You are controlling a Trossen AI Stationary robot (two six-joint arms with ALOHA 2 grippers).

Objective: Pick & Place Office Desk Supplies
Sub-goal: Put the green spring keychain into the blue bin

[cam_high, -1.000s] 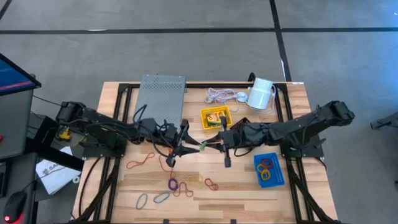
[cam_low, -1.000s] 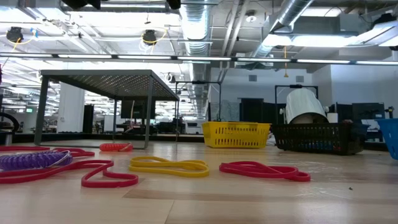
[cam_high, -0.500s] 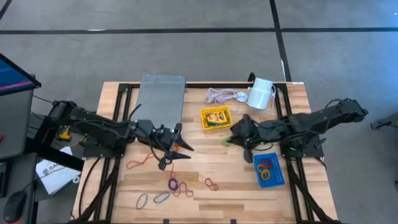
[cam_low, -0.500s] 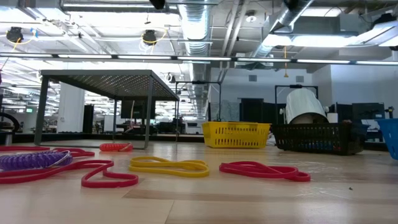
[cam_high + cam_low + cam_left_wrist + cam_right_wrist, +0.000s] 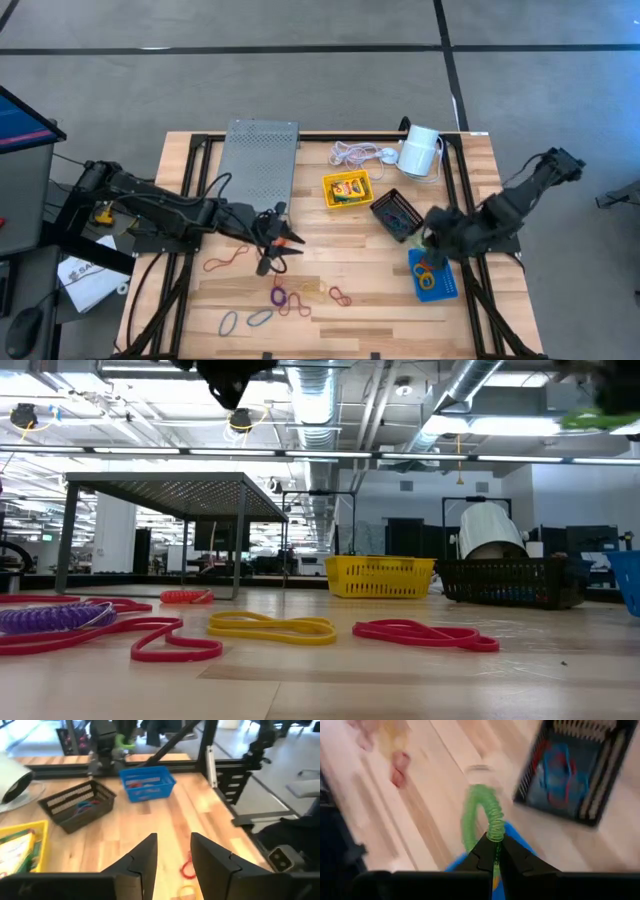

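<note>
While my left pincer (image 5: 171, 851) gapes empty, my right pincer (image 5: 494, 851) pinches a green band (image 5: 481, 815) above the blue tray (image 5: 434, 273).

Pale wood-grain table (image 5: 390, 285), matt; black mesh tray (image 5: 397, 214).

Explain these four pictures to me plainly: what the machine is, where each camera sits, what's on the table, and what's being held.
Two dark robot arms work at a wooden table. One camera looks straight down, one sits at tabletop height, and one rides on each wrist.

From above, the left gripper hovers near the table's middle, fingers apart, holding nothing. The right gripper is over the blue tray, shut on a green coiled band, best seen from its wrist camera.

On the table lie loose rubber bands, a yellow tray with a crayon box, a black mesh tray with bands inside, a grey perforated stand, a white cord and a white cylinder.
</note>
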